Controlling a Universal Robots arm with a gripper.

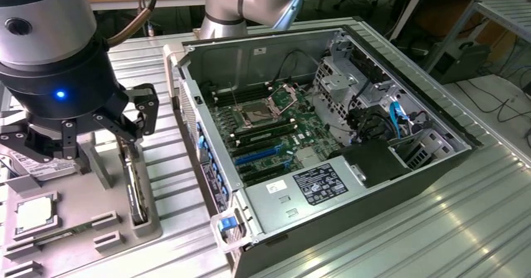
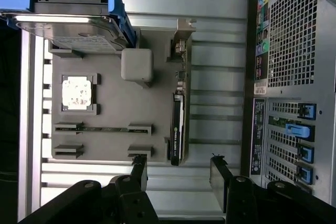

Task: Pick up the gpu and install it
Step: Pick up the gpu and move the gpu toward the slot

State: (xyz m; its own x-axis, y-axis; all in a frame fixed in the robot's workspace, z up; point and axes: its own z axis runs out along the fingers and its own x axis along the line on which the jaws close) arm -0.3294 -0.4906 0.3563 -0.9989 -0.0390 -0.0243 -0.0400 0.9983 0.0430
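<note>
A ribbed metal counter (image 1: pixel 431 228) carries an open computer case (image 1: pixel 274 60) lying on its side, its green motherboard (image 1: pixel 278 132) facing up. The robot arm (image 1: pixel 240 4) rises behind the case. On the exterior view's left, beside the case, sits a grey tray (image 1: pixel 83 194) with moulded slots for parts. The hand (image 1: pixel 91 141) hovers over this tray, spread wide and holding nothing. In the wrist view its two dark fingers (image 2: pixel 139 169) stand well apart, and the gap between them lines up with the gpu (image 2: pixel 177 129). A silver hard drive (image 2: pixel 79 32) with blue side rails rests at one end of the tray. The gpu (image 1: pixel 135 191) stands on its long edge in a slot along the side of the tray nearest the case, and nothing touches it. A small square silver chip (image 2: pixel 79 92) lies flat in its own pocket, apart from the card.
</note>
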